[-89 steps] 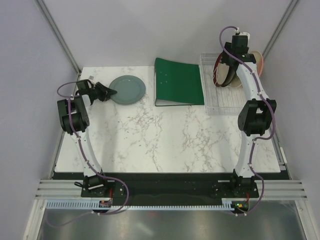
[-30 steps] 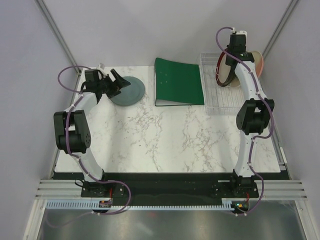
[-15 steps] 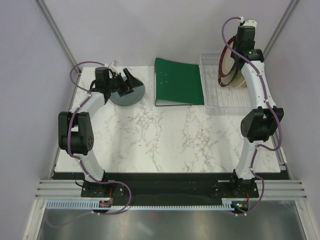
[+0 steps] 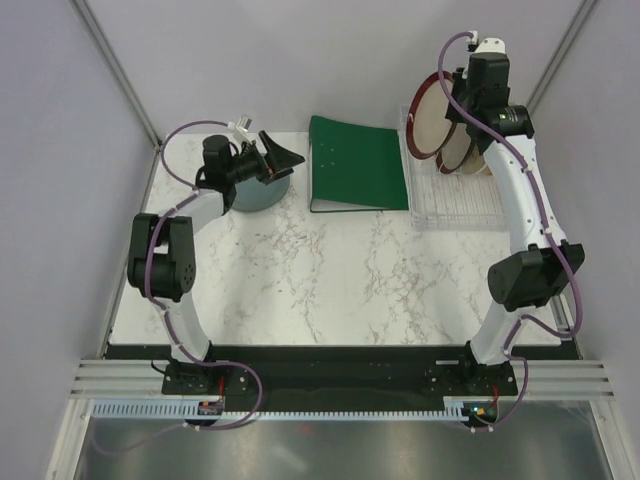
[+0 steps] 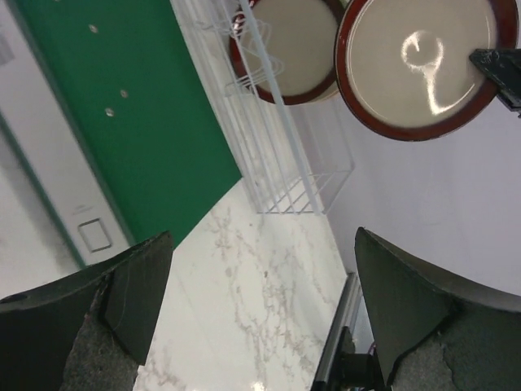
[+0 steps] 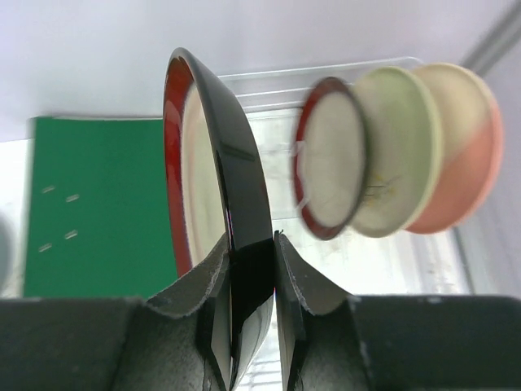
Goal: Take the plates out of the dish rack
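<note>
My right gripper is shut on the rim of a red-rimmed, beige-centred plate. It holds the plate upright in the air above the left end of the clear dish rack. Three plates still stand in the rack: another red-rimmed one, a cream one and a cream-and-pink one. A slate grey plate lies flat at the table's back left. My left gripper hovers over its right edge, open and holding nothing.
A flat green binder lies between the grey plate and the rack, touching the rack's left side. The white marble table stretches in front. Grey walls close in at the back and sides.
My right gripper has raised the red-rimmed plate up and to the left, out of the rack. My left arm has swung its open gripper rightward over the grey plate toward the binder.
</note>
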Available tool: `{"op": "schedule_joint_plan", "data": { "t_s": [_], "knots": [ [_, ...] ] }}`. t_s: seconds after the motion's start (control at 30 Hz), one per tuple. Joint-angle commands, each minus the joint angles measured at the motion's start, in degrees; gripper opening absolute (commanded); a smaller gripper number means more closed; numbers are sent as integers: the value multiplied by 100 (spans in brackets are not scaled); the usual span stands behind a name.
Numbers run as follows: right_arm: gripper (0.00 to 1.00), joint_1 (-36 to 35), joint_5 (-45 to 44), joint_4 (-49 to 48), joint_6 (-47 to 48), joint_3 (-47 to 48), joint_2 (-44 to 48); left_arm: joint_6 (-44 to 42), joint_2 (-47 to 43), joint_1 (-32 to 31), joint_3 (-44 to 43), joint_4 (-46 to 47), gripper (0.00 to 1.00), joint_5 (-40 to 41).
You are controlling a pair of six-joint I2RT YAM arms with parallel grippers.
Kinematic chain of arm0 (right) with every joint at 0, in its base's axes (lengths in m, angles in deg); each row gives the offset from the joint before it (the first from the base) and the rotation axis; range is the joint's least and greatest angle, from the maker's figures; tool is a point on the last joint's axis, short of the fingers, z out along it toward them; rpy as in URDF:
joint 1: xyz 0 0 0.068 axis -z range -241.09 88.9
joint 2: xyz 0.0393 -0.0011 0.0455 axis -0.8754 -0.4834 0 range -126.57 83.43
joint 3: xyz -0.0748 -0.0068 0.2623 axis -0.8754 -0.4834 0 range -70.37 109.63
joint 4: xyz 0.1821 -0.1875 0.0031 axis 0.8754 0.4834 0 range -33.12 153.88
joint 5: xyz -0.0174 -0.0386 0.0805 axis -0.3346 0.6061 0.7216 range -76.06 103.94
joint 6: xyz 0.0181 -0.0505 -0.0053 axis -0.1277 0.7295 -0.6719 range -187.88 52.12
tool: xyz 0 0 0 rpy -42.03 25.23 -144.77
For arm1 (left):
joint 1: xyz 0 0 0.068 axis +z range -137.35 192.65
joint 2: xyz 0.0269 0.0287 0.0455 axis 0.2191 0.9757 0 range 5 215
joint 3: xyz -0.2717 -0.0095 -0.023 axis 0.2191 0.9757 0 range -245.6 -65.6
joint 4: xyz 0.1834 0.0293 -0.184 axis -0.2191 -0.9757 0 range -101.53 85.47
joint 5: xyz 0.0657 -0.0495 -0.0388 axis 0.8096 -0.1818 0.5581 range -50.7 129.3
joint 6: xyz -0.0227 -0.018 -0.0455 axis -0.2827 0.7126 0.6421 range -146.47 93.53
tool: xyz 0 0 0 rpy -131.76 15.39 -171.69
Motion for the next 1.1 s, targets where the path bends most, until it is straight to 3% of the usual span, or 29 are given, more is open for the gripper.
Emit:
{"op": "schedule_joint_plan", "data": {
  "t_s": [0.0, 0.27, 0.4, 0.63, 1.07],
  "knots": [
    [0, -502, 490, -875, -409, -71, 822, 1387, 429, -224, 327, 1968, 100, -516],
    [0, -864, 999, -1085, -848, -546, 1270, 1661, 614, -365, 810, 2856, 100, -279],
    [0, -934, 1280, -1261, -1208, -1019, 1595, 2336, 798, -400, 890, 4039, 100, -244],
    [0, -1092, 1552, -1815, -1815, -1864, 2061, 3040, 1273, -619, 618, 4877, 100, -103],
    [0, -1558, 1501, -2457, -2185, -3059, 2360, 3173, 1318, -1094, 116, 4800, 100, -41]
  ]
}}
